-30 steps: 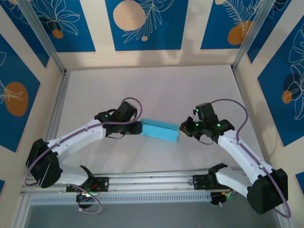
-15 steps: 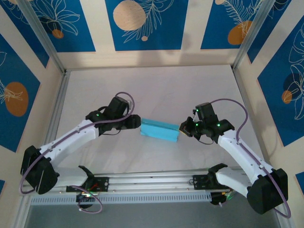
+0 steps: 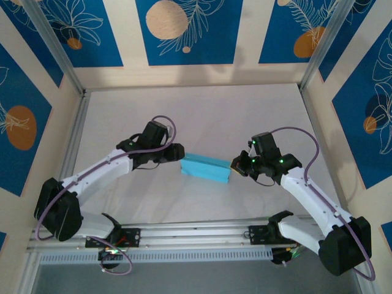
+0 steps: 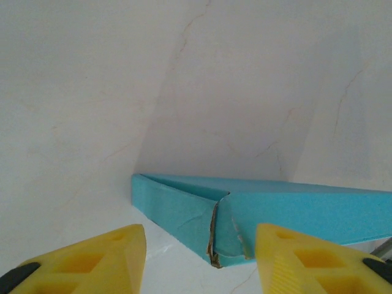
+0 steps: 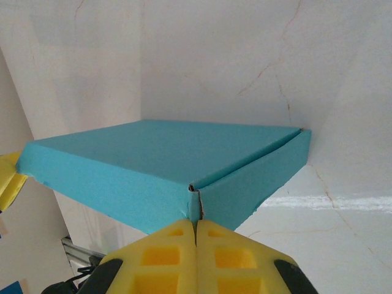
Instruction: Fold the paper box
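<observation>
One paper box (image 3: 206, 167), right hand (image 3: 233, 165) clamped on its corner, left hand (image 3: 179, 153) spread just beside.

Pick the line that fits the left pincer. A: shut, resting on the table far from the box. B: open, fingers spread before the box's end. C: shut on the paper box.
B: the left wrist view shows the left pincer with its yellow fingers spread wide, the end of the paper box just ahead of the gap, ungripped.
</observation>
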